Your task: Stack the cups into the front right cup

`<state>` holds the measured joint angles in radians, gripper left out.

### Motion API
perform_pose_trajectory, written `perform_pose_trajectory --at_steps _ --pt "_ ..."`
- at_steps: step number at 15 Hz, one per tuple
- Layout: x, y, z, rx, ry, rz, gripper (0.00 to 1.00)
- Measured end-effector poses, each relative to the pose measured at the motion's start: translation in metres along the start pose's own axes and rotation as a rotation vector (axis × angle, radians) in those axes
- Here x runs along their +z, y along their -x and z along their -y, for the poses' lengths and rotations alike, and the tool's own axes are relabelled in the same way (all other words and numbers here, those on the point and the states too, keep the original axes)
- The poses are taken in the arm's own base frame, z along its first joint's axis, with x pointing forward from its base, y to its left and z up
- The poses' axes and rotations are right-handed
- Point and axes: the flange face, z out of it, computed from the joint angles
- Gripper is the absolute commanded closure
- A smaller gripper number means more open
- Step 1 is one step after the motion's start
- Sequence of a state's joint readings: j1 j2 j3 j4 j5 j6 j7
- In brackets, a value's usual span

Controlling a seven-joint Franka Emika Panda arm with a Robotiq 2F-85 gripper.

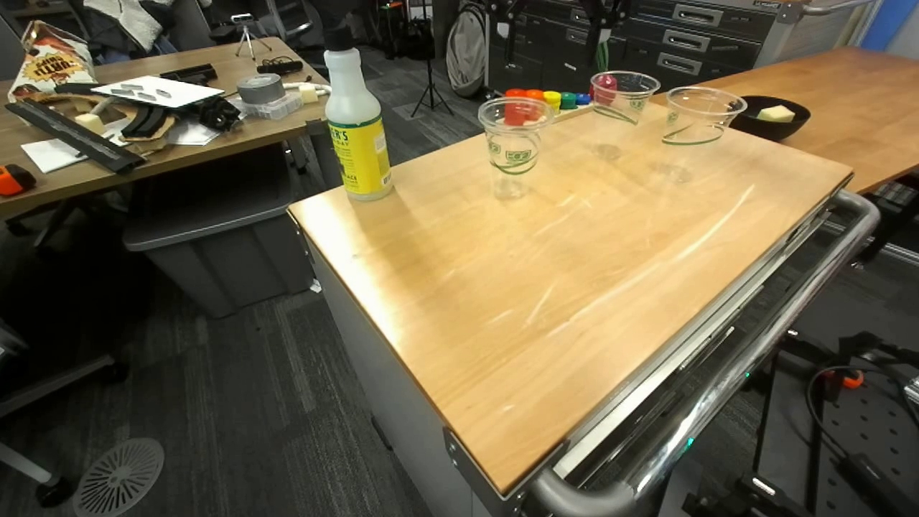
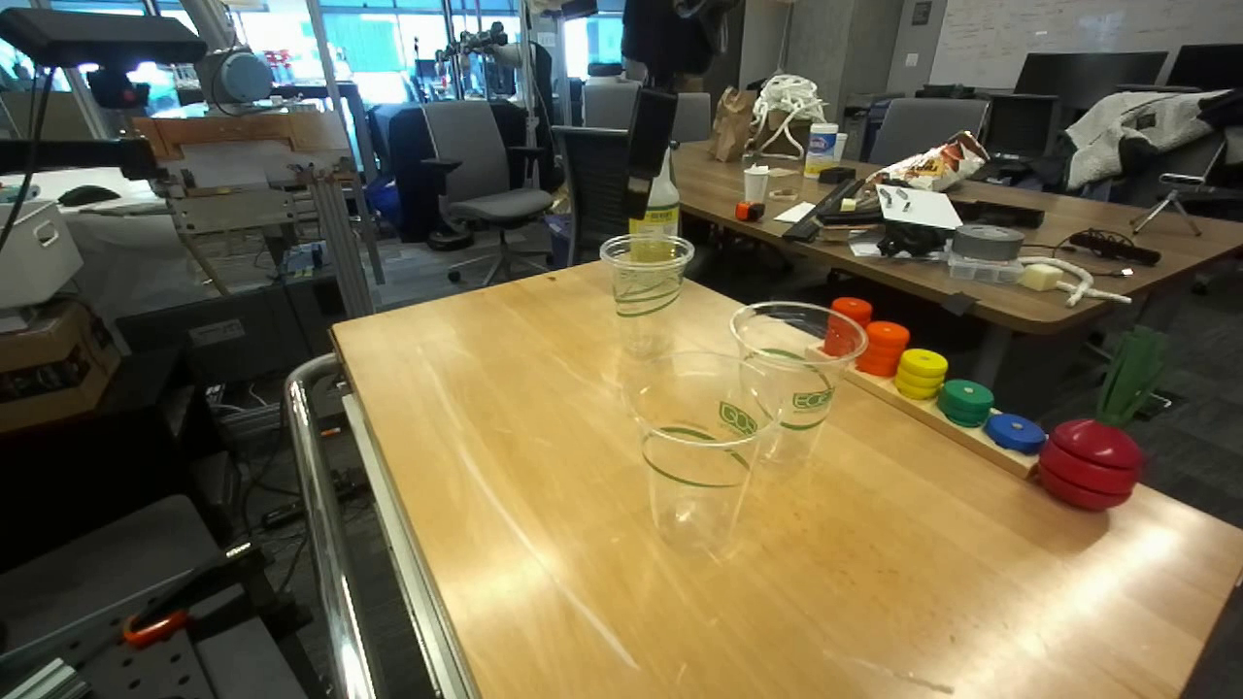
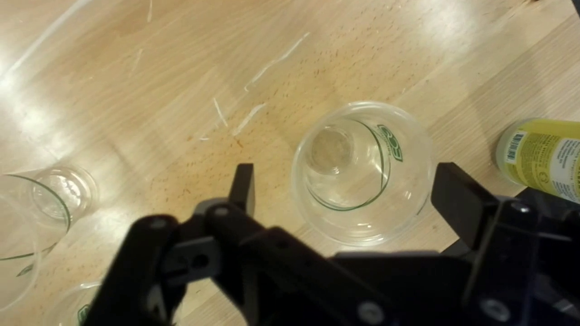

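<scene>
At nine o'clock from the gripper (image 3: pixel 345 183), in the wrist view, stands a clear cup (image 3: pixel 27 226); at eight, another cup (image 3: pixel 70 305). Between the widely parted fingers (image 3: pixel 460 199), which hold nothing, shows the middle cup (image 3: pixel 362 174); at three, the yellow-green bottle (image 3: pixel 541 156).

- Light wood tabletop (image 1: pixel 574 287): pale scratches, glare along one edge.
- Translucent bottle with yellow label (image 1: pixel 365 151), upright near a corner.
- Clear plastic tumbler with green print (image 1: pixel 513 147), upright near bottle; rim looks doubled.
- Second clear tumbler (image 1: pixel 703 118), third clear tumbler (image 1: pixel 626 102): upright, close together.
- Red-to-blue discs (image 2: pixel 921 374) on pale wooden strip (image 2: pixel 927 410), along an edge.
- Round red toy with green top (image 2: pixel 1090 466), just beside strip's blue end.
</scene>
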<state>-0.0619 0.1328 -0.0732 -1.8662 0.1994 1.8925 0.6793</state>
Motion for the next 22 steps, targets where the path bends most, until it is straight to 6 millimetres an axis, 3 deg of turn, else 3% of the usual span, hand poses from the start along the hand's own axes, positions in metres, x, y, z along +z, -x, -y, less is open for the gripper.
perform_pose_trajectory --at_steps 6,7,12,17,18,22 --pt "0.039 -0.011 0.002 0.052 0.079 0.023 0.00" --pt "0.047 -0.012 0.003 0.059 0.089 0.031 0.20" --pt "0.069 -0.017 0.003 0.088 0.122 0.059 0.58" --pt "0.070 -0.019 0.003 0.144 0.121 0.059 0.96" --pt "0.069 -0.020 0.002 0.162 0.119 0.058 1.00" --pt "0.060 -0.025 0.000 0.221 0.089 0.059 0.99"
